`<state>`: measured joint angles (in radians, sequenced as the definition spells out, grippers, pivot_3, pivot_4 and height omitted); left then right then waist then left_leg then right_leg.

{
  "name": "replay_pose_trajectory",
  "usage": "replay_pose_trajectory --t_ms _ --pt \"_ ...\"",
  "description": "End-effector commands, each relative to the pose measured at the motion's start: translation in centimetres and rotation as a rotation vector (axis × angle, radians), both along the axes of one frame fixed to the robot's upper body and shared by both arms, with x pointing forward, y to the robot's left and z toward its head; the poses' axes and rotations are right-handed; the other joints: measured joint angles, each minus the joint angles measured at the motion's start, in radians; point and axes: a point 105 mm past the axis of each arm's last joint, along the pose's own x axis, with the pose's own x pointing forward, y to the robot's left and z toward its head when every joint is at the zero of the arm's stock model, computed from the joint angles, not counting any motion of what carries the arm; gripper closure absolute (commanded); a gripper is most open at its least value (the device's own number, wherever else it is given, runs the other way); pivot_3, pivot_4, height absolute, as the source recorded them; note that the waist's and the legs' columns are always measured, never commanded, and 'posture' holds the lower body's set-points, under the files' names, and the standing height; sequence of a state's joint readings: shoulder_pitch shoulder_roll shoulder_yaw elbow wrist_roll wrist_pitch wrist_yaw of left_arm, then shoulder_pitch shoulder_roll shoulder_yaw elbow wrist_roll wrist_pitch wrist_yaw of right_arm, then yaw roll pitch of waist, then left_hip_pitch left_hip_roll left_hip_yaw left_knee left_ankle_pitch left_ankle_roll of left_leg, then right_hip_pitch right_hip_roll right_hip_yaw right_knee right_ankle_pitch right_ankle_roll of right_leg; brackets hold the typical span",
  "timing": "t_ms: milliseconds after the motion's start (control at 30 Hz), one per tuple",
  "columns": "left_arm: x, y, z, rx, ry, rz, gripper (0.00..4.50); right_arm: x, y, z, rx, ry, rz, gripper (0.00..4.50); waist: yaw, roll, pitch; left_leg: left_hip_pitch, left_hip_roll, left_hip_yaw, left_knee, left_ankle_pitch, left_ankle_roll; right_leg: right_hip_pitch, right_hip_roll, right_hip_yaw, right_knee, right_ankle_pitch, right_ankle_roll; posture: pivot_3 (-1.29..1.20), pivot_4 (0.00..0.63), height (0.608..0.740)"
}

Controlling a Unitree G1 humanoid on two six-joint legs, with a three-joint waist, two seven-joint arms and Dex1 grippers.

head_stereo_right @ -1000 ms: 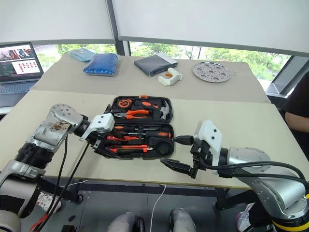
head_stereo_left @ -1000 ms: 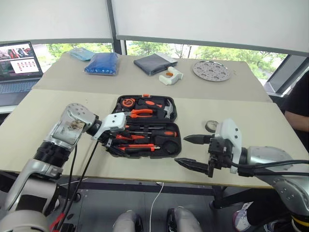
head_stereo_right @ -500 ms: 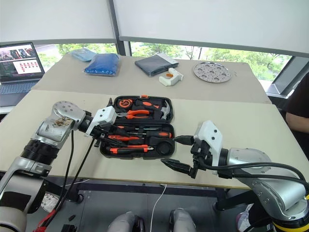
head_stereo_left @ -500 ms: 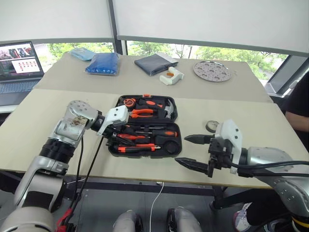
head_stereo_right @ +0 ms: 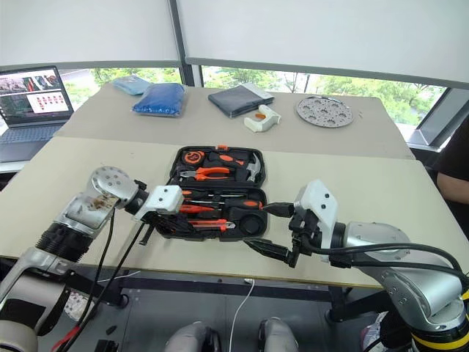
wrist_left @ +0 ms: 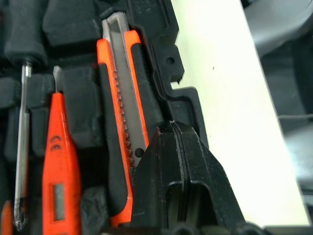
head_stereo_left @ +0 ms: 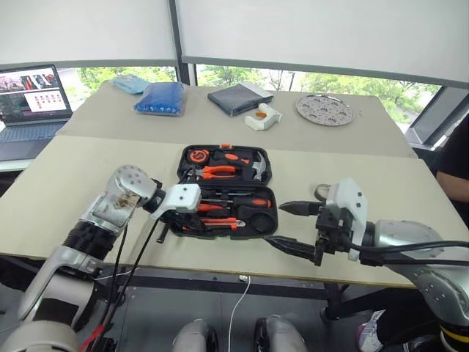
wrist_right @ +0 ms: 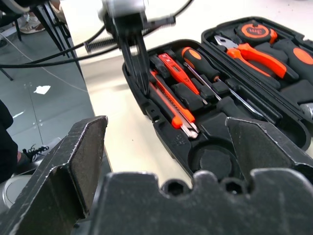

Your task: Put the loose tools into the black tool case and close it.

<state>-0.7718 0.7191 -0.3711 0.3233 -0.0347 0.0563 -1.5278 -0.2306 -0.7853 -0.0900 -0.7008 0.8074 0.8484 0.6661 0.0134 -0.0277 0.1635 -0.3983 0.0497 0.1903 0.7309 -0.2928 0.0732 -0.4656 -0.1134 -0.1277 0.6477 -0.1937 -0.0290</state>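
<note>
Case (head_stereo_left: 260, 220) open, left pincer (wrist_right: 139, 73) closed empty

Four cameras on one table: two from the head, one from each wrist.

The head pair looks forward and down over the table (head_stereo_left: 66, 169), sharing the open black tool case (head_stereo_left: 223, 192) from nearly the same angle. The left wrist view sits very close above the case's knife-like tool (wrist_left: 122, 127). The right wrist view faces across the case from its near corner, catching the left gripper (wrist_right: 138, 68).
</note>
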Motion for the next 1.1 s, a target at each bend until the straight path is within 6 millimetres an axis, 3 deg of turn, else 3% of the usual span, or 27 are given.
replay_pose_trajectory --t_ms 33,233,333,467,600,667,733,867,1033,1100 --pt "0.7 0.9 0.0 -0.021 0.014 0.098 4.48 -0.2 0.1 0.7 0.012 -0.042 0.0 0.0 -0.001 0.001 0.0 0.001 0.0 0.0 0.0 0.0 0.0 0.001 0.0 0.0 0.0 0.0 0.0 0.0 0.15 0.718" --pt "0.8 0.5 3.7 -0.193 0.069 0.135 4.48 -0.2 -0.1 0.6 0.006 -0.043 -0.006 0.0 -0.002 0.0 0.0 -0.002 0.0 -0.002 0.0 0.001 0.001 -0.001 0.001 0.001 0.0 0.002 0.001 0.0 0.15 0.718" --pt "0.9 0.2 6.9 -0.347 0.11 0.171 3.81 0.4 -1.7 1.0 -0.016 -0.041 -0.053 0.0 -0.003 0.0 0.0 -0.006 0.0 -0.002 0.0 0.001 0.002 -0.005 0.001 0.001 0.0 0.001 0.0 0.0 0.15 0.718" --pt "0.6 0.1 10.6 -0.524 0.107 0.187 2.32 1.7 -4.9 1.7 -0.061 -0.048 -0.151 0.0 -0.001 0.0 0.0 -0.008 -0.002 -0.001 0.001 0.002 0.002 -0.006 0.001 -0.002 0.0 0.001 0.001 0.0 0.15 0.718" --pt "0.4 0.1 11.3 -0.565 0.105 0.204 0.84 2.5 -6.1 1.8 -0.084 -0.05 -0.185 0.0 -0.003 0.0 0.0 -0.006 -0.003 -0.001 0.001 0.001 0.004 -0.004 0.001 -0.001 -0.002 -0.001 0.005 0.0 0.15 0.718" --pt "-0.1 -0.4 10.9 -0.568 0.099 0.194 0.21 5.3 -8.3 0.6 -0.149 -0.045 -0.293 0.0 -0.008 0.0 0.0 -0.006 -0.002 -0.001 0.001 0.001 0.004 -0.004 0.001 -0.001 -0.001 -0.001 0.005 0.0 0.15 0.718" --pt "-0.6 -1.1 10.3 -0.561 0.095 0.18 0.08 8.4 -10.3 -1.1 -0.216 -0.028 -0.409 0.0 -0.016 0.0 0.0 -0.004 -0.002 0.001 0.001 0.001 0.003 -0.003 0.001 0.001 -0.001 -0.001 0.005 0.0 0.15 0.718" --pt "-1.7 -1.7 9.8 -0.539 0.12 0.163 0.08 12.3 -11.9 -3.6 -0.302 -0.02 -0.521 0.0 -0.028 0.0 0.0 -0.002 -0.002 0.002 0.0 0.001 0.003 -0.001 0.001 0.003 0.0 0.0 0.006 0.0 0.15 0.718" --pt "-2.0 -1.4 9.4 -0.506 0.103 0.193 0.08 14.8 -11.6 -5.6 -0.35 0.001 -0.525 0.0 -0.032 0.002 0.001 -0.002 -0.001 0.002 -0.001 0.004 -0.001 -0.004 0.003 0.004 0.002 -0.002 0.002 0.0 0.15 0.718" --pt "-2.1 -1.1 9.2 -0.491 0.096 0.199 0.0 15.2 -10.8 -6.1 -0.347 0.001 -0.49 0.51 -0.032 0.002 0.001 -0.002 -0.001 0.003 -0.002 0.004 -0.002 -0.005 0.004 0.003 0.002 -0.002 0.002 0.0 0.15 0.718"
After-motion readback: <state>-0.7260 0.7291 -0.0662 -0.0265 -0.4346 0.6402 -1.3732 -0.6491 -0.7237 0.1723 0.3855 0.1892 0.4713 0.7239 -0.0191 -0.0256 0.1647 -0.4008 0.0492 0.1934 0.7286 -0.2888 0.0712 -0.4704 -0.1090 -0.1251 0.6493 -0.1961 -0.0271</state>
